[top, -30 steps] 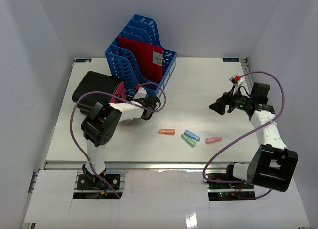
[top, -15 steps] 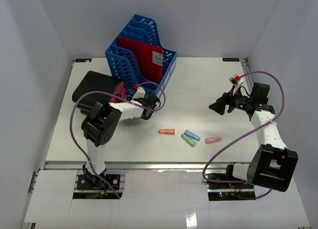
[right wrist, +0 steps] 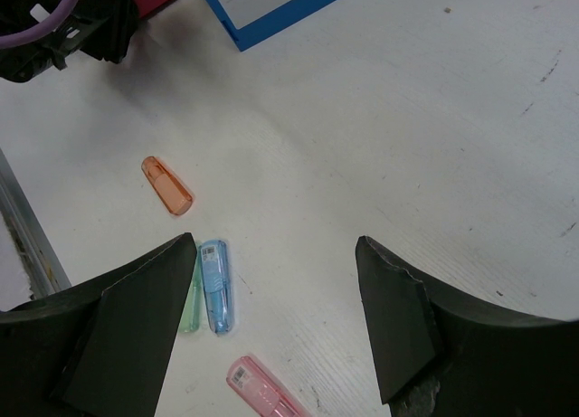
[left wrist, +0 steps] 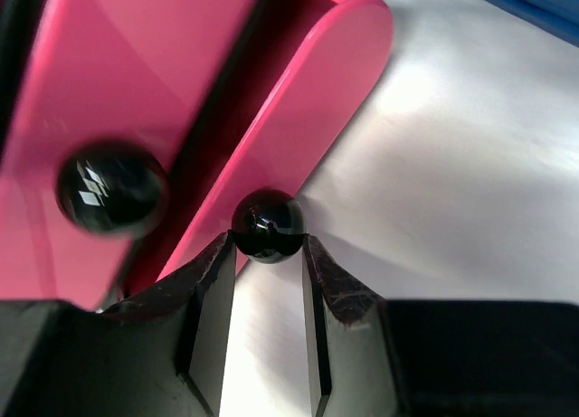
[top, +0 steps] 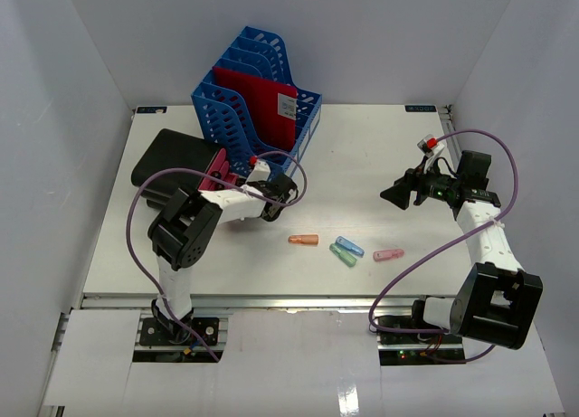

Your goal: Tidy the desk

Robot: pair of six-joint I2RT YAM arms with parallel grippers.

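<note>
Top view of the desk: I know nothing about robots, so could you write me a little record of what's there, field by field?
Surface: white desk
Far side: blue file rack holding a red folder
Left side: black case
Loose items: orange stick, green stick, blue stick, pink stick, near the front
Left arm: left gripper closed on the black knob of a pink piece
Right arm: right gripper open, empty, above the desk

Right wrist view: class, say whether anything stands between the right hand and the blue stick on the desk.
Nothing visible does. The open right hand hangs above the bare desk, and the blue stick lies uncovered in front of it.
</note>
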